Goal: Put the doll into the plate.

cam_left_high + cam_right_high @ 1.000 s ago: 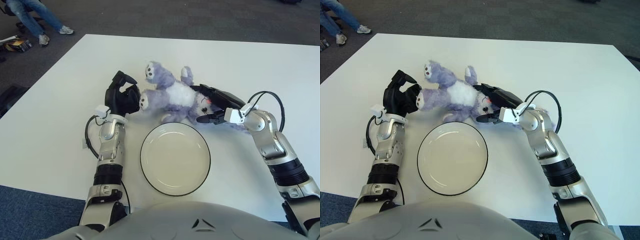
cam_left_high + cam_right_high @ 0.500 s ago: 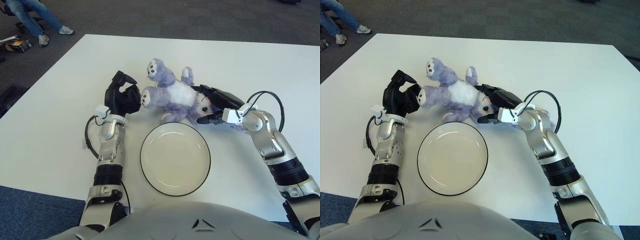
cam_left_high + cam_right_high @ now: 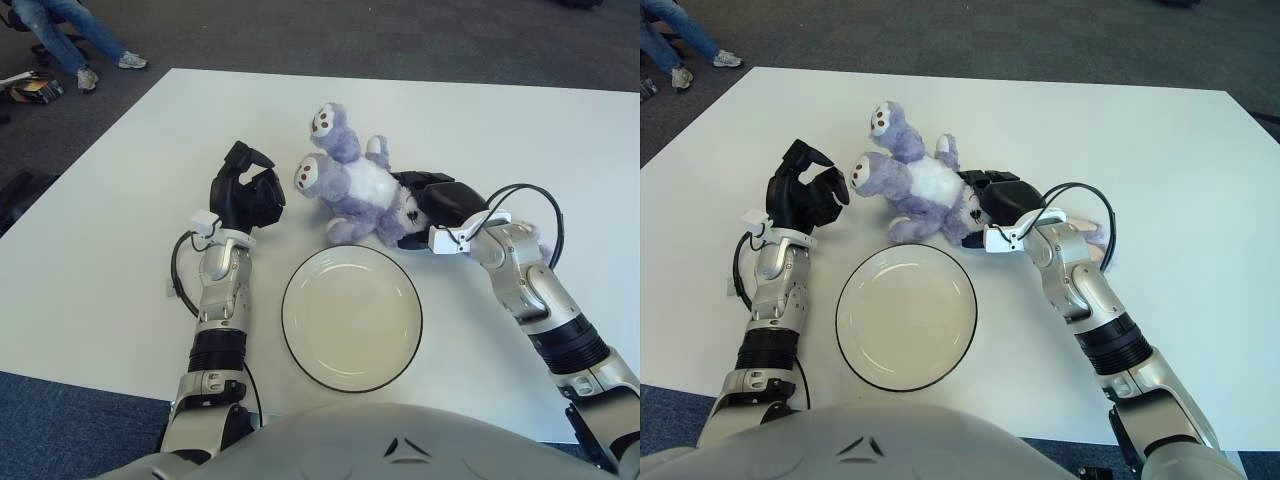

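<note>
The doll [image 3: 355, 185], a purple and white plush, lies on the white table [image 3: 120, 250] just beyond the far rim of the plate [image 3: 351, 316], not yet inside it. Compared with a second ago its two feet have swung up and away from the plate, so the body now tilts more steeply, with its head end low beside the right hand [image 3: 432, 204]. That hand has closed in against the doll's head side, beyond the plate and to its right; its dark fingers press into or under the plush, which suggests a grasp is forming, though the pictures do not show whether the fingers have fully closed. The left hand [image 3: 246, 196] shows beyond the plate to its left, fingers curled and holding nothing, just beside the doll's nearer foot. The lift has not yet begun; the plate is bare and the carry toward it remains
</note>
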### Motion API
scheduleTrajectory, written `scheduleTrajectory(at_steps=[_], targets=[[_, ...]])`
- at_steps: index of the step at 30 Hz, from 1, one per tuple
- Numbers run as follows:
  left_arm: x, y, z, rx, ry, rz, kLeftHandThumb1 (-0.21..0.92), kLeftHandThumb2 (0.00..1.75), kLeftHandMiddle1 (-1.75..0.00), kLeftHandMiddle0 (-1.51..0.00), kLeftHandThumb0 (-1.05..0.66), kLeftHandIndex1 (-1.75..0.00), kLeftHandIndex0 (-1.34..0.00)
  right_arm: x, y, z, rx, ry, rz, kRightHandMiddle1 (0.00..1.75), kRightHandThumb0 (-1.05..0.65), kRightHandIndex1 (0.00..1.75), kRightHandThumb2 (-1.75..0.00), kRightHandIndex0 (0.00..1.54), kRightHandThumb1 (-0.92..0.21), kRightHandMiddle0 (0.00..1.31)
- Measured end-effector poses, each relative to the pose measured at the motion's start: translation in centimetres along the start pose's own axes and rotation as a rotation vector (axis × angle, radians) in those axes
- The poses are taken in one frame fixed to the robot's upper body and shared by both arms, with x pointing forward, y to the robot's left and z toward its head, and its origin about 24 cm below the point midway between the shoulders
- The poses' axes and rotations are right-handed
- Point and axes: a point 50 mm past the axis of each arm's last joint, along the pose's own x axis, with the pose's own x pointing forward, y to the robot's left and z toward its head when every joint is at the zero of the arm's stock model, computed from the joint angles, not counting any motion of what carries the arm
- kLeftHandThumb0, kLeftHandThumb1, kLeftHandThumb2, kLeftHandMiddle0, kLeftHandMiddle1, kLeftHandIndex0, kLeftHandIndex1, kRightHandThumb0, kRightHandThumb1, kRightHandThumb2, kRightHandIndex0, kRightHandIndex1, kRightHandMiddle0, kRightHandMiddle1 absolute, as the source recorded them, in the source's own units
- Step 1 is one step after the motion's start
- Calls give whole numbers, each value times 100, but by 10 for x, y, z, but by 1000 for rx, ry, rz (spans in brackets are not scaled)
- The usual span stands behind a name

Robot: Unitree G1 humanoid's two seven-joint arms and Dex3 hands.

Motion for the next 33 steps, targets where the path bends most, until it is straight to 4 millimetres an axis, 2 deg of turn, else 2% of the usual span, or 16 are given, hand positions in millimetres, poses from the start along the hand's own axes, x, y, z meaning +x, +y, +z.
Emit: scheduleTrajectory(at_steps=[1, 4, 5, 8, 11, 15, 20, 31, 32, 33], targets=[[0, 0, 0, 0, 0, 0, 38, 123, -175, -112, -46, -175, -55, 0, 0, 0, -6, 4, -5, 44, -60, 41, -78, 10, -46, 0], [0, 0, 0, 0, -2, 1, 39, 123, -175, -112, -46, -175, -55, 1, 2, 0, -22, 14, -21, 57, -49, 78, -89, 3, -39, 0], [0, 0, 0, 0, -2, 1, 39, 123, -175, -112, -46, -175, -55, 1, 2, 0, -26, 17, -24, 68, -37, 100, -98, 2, -33, 0], [0, -1, 1, -1, -3, 1, 39, 123, -175, -112, -45, -175, -55, 2, 3, -1, -28, 29, -40, 85, -19, 131, -113, 1, -25, 0], [0, -1, 1, -1, -4, 1, 39, 123, -175, -112, -45, -175, -55, 3, 4, -1, -26, 48, -59, 98, -3, 150, -124, 0, -20, 0], [0, -1, 1, 0, -4, 5, 39, 122, -175, -112, -45, -175, -55, 4, 6, 0, 0, 87, -92, 108, 8, 163, -131, 0, -17, 0], [0, -1, 1, -2, -4, 9, 39, 122, -175, -112, -45, -175, -55, 4, 9, 1, 35, 123, -125, 119, 12, 172, -134, 0, -16, 0], [0, -2, 1, -3, -4, 6, 40, 121, -175, -113, -45, -175, -54, 4, 10, 2, 44, 145, -151, 156, 17, 175, -138, 7, -19, 0], [0, -2, 1, -4, -4, 6, 40, 121, -175, -113, -45, -175, -54, 4, 10, 2, 41, 146, -151, 160, 26, 175, -125, 19, -32, 1], [0, -2, 1, -4, -4, 6, 40, 121, -175, -113, -45, -175, -54, 4, 10, 2, 39, 146, -151, 161, 28, 175, -120, 24, -37, 1]])
